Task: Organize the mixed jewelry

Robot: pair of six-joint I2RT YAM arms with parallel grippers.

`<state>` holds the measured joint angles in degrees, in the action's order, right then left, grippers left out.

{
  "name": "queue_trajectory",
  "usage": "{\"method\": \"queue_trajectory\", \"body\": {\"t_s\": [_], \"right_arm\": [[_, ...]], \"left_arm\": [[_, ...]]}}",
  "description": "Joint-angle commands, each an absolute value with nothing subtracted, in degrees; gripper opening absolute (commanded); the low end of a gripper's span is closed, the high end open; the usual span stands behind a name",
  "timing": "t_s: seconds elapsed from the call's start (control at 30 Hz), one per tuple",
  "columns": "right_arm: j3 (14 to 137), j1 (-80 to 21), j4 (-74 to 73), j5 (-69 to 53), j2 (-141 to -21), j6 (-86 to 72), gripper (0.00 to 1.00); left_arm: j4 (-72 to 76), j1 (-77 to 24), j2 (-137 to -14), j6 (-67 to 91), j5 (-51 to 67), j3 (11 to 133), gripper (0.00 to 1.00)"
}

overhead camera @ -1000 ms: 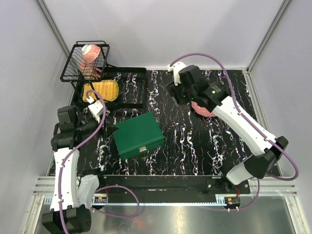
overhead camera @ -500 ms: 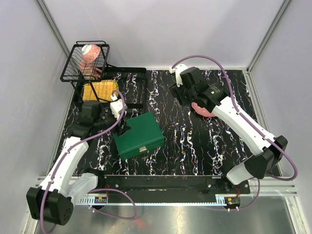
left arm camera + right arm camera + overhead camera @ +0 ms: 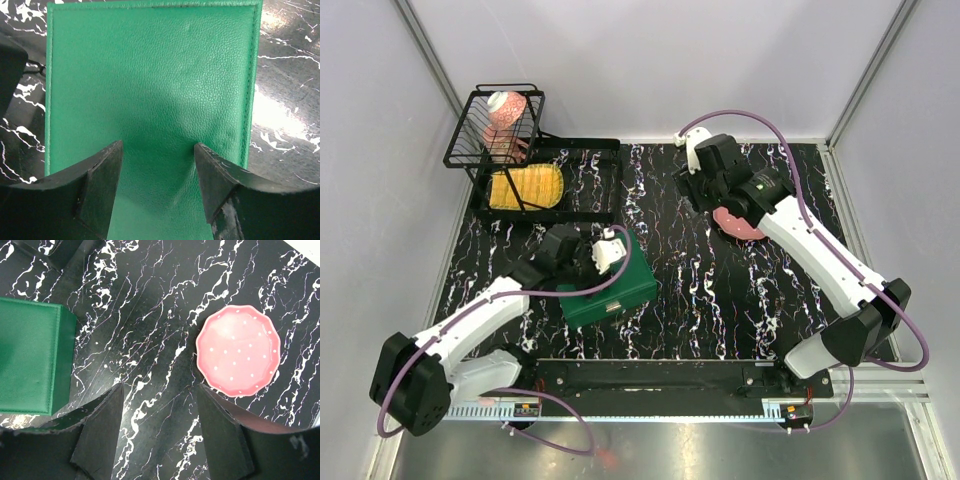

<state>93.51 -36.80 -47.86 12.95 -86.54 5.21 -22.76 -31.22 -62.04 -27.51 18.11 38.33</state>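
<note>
The green box point(image 3: 150, 75) is showing a pebbled, leather-like skin, matt, with stitched edges. The counter point(image 3: 285, 115) is gleaming glossy, a black marble-look surface veined white. The pink plate point(image 3: 238, 351) is shining smooth, like glazed ceramic. The left tool point(image 3: 157, 150) is looking like matt black plastic.

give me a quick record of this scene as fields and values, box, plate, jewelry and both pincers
green box: lid shut, flat on the table
pink plate: white dots, nothing seen on it
jewelry: none visible in any view
left pincer: open, over the box lid, holding nothing
right pincer: open, above bare table between box and plate
</note>
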Motion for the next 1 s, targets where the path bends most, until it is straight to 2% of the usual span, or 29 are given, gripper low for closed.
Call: {"method": "queue_trajectory", "body": {"t_s": [0.0, 0.33, 0.37, 0.5, 0.6, 0.8, 0.97], "right_arm": [[93.6, -35.8, -46.1, 14.6, -85.9, 6.0, 0.66], [92.9, -33.1, -44.8, 16.0, -84.2, 6.3, 0.71], [92.8, -32.6, -44.5, 16.2, -83.9, 6.3, 0.73], [91.3, -29.9, -42.1, 18.5, -82.3, 5.2, 0.93], [89.9, -27.4, -39.5, 19.2, -80.3, 3.9, 0.98], [87.7, -22.2, -34.8, 22.5, -77.2, 1.0, 1.00], [85.6, -20.4, -30.7, 25.5, -75.7, 1.4, 1.00]], "left_arm": [[-22.4, -33.4, -65.0, -30.8, 11.9, 34.1, 0.64], [-22.6, -31.8, -52.7, -26.9, 11.0, 41.8, 0.64], [-22.2, -31.3, -51.9, -26.2, 11.2, 42.7, 0.65], [-20.9, -28.1, -50.4, -21.7, 9.1, 48.7, 0.68], [-19.8, -24.6, -51.8, -18.2, 7.1, 52.5, 0.70], [-16.4, -11.6, -54.4, -6.5, 12.1, 58.9, 0.89], [-13.9, -4.4, -56.1, 1.3, 15.2, 62.6, 0.93]]}}
